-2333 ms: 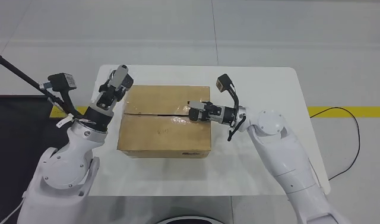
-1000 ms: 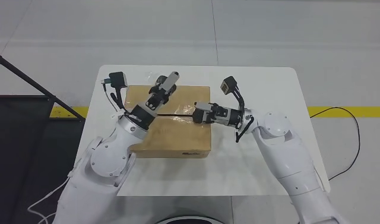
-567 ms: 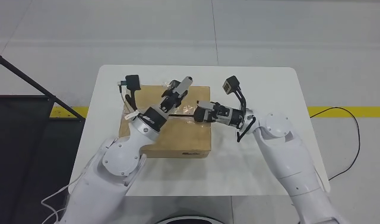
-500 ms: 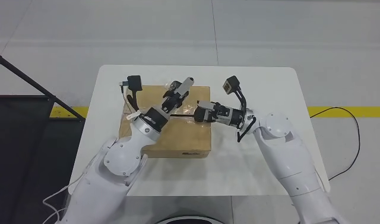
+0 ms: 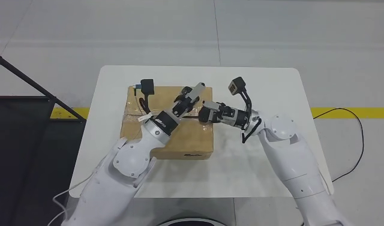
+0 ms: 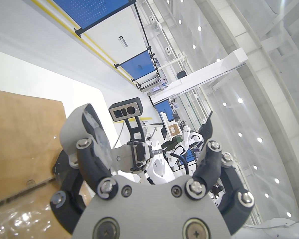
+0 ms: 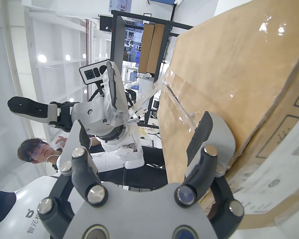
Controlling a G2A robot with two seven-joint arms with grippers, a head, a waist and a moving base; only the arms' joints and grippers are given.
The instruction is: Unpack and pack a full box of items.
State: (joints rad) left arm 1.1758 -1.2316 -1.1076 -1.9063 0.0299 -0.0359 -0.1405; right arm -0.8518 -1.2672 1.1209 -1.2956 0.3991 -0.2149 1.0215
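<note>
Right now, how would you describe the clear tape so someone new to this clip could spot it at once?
On the white table stands one brown cardboard box. The clear tape runs along the seam between the top flaps, and a strip lifts off toward a finger of the left gripper. It is glossy and see-through, unlike the matte cardboard.
</note>
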